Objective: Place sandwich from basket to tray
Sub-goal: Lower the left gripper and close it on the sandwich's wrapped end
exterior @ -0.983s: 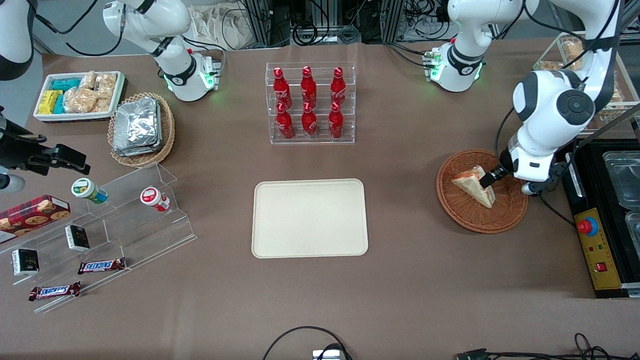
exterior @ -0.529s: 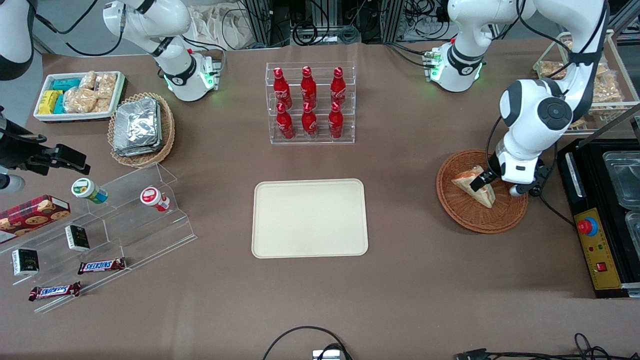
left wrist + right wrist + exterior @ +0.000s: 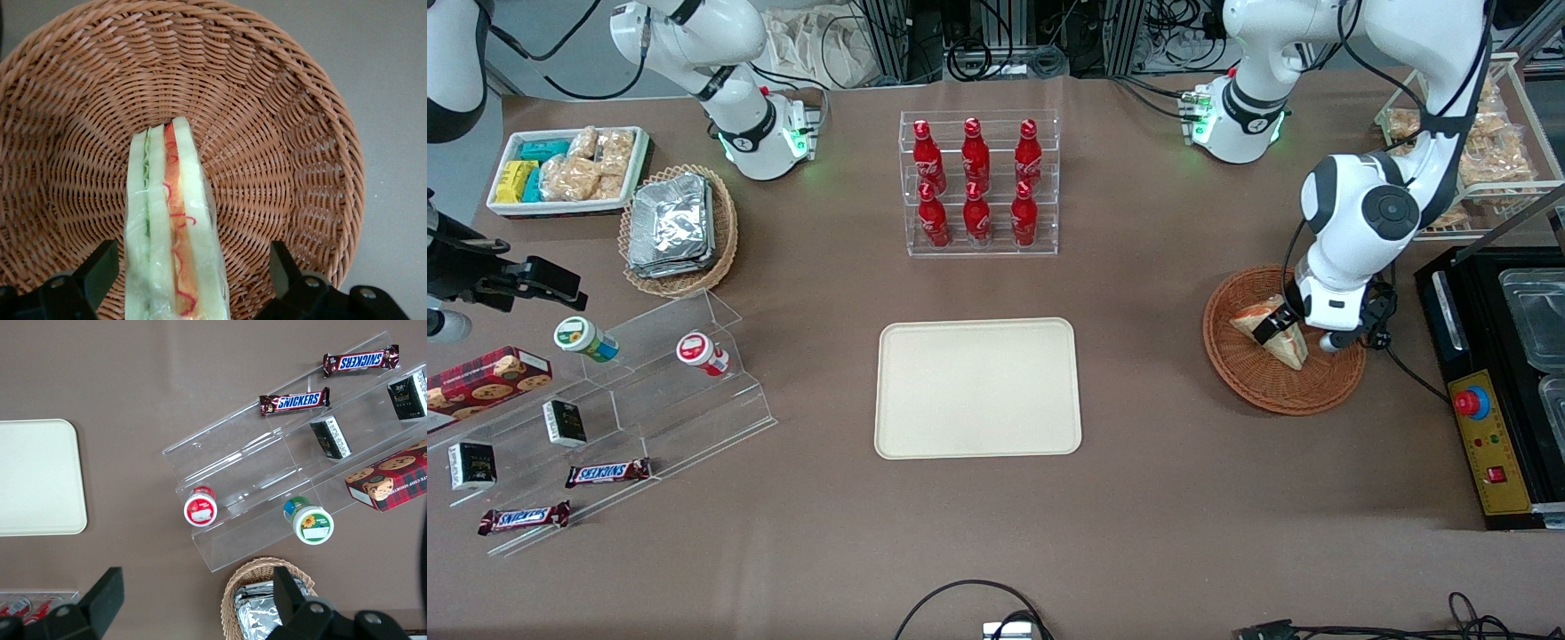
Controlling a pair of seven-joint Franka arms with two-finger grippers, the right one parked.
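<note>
1. My gripper [image 3: 193, 280] hangs low over the basket [image 3: 1249, 382], fingers spread wide with one on each side of the sandwich [image 3: 175, 227]. In the wrist view a clear gap shows between each finger and the wrap, so I'm holding nothing.
2. The sandwich stands on edge in the basket, layers facing up at the wrist camera, its narrow end toward the basket's middle. From the front, the gripper [image 3: 1270, 324] sits right over the sandwich [image 3: 1272, 331].
3. I judge this the grasp step: lined up, not closed. Next I should come down a little if needed and squeeze across the bread faces, gently, since soft bread in slick wrap may crush or slip.
4. Then lift clear of the basket rim and carry it toward the parked arm's end of the table, to the tray [image 3: 977, 388], which lies well apart from the basket and bare.
</note>
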